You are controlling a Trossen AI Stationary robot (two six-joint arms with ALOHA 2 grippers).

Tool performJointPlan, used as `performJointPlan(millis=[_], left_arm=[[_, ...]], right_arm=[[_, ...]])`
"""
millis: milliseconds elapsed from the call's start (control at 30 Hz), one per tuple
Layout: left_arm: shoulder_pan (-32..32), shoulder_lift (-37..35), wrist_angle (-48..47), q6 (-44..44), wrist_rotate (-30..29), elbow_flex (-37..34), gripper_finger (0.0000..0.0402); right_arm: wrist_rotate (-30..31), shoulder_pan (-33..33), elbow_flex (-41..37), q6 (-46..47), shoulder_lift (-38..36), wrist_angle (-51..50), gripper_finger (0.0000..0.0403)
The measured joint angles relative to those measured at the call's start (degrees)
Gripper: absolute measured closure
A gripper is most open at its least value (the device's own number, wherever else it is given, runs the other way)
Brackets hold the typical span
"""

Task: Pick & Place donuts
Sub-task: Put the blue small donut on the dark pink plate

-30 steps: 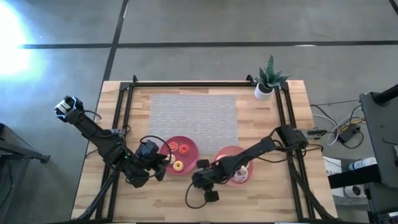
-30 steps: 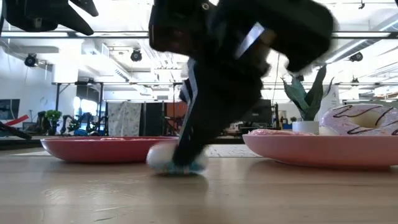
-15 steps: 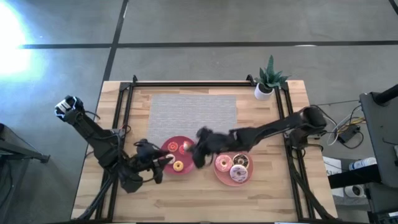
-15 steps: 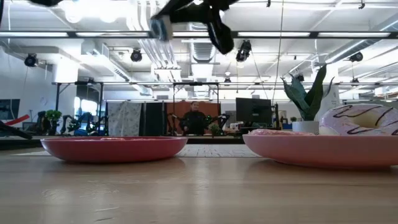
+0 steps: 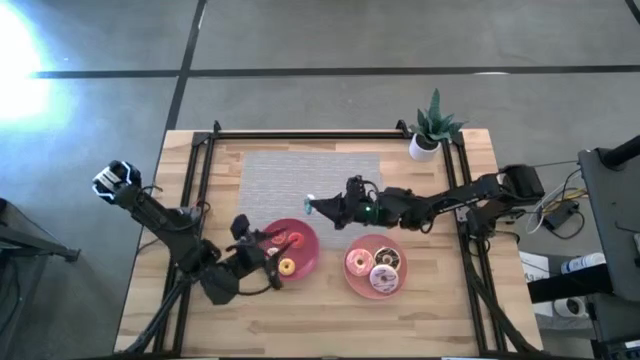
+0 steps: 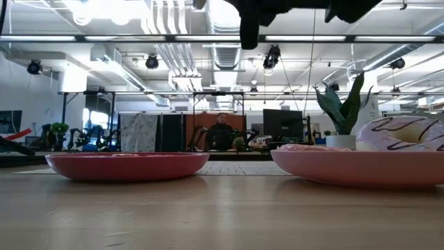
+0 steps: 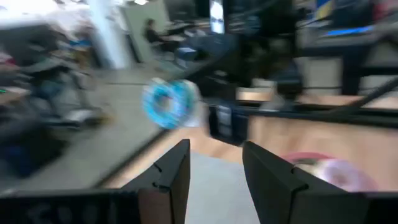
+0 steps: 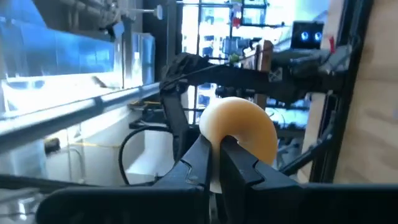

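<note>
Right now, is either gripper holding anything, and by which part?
The right gripper pinches a mini donut, tan below and blue-iced on top, by one side of its ring, above the table. The left gripper is open, holding nothing.

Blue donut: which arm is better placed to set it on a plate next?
Right. The right gripper is shut on the blue donut, in the air beside the left plate. The left gripper is open and empty.

My left wrist picture is all smeared; bright glare whitens the floor (image 5: 20, 60) far left in the high view; ceiling lamps (image 6: 166, 14) shine in the low view.
</note>
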Motion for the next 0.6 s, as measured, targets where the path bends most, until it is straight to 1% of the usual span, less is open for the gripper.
performJointPlan(millis=[100, 233, 400, 600], left_arm=[[2.39, 0.35, 0.21, 1.86, -2.87, 0.0, 0.028], [5.52, 0.6, 0.47, 1.94, -2.33, 0.02, 0.028], [9.0, 1.28, 0.51, 4.29, -1.69, 0.04, 0.028], [10.13, 2.52, 0.51, 9.93, -2.93, 0.76, 0.0279]], right_arm=[[-0.02, -0.32, -0.35, 3.07, 0.45, 0.75, 0.039], [-0.04, -1.01, 0.21, 4.19, 0.45, 0.87, 0.039], [-0.18, -2.68, 1.0, 4.26, 0.42, 0.72, 0.039], [-0.83, -3.04, 1.67, 4.46, 0.42, 0.62, 0.039]])
